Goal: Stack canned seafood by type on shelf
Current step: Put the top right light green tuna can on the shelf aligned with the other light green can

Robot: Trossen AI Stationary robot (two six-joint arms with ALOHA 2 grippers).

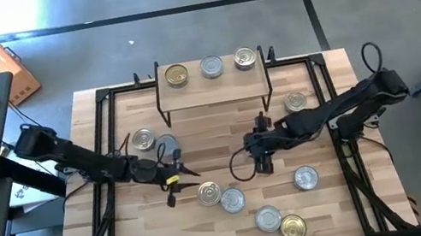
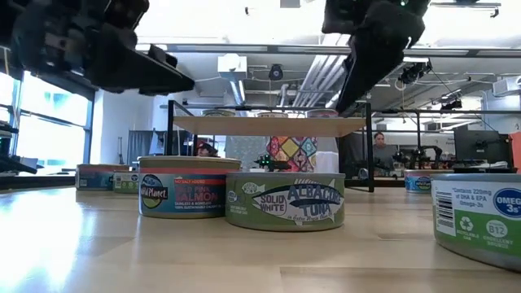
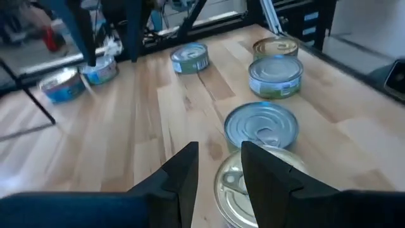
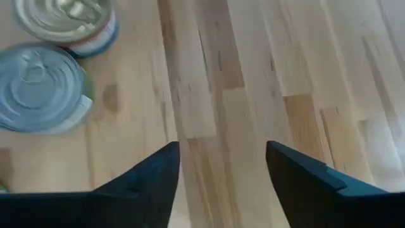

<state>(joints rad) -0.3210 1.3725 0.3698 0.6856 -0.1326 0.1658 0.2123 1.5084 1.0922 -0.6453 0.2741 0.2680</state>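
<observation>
You have three tins (image 1: pixel 210 68) in a row on the shelf (image 1: pixel 212 87) at the desk's (image 1: pixel 161 231) far edge, the rest scattered across the desk. Your right pincer (image 1: pixel 262 166) hangs open and empty mid-desk; your left pincer (image 1: pixel 176 177) stands part-open, empty, beside a gold-lidded tin (image 3: pixel 247 183)

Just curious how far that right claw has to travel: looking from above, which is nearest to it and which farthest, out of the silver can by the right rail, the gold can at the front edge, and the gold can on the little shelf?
From the right gripper, seen from above:
1. Silver can by the right rail, just behind the arm.
2. Front gold can at the near edge.
3. Shelf gold can, far back on the shelf's left end.
</observation>
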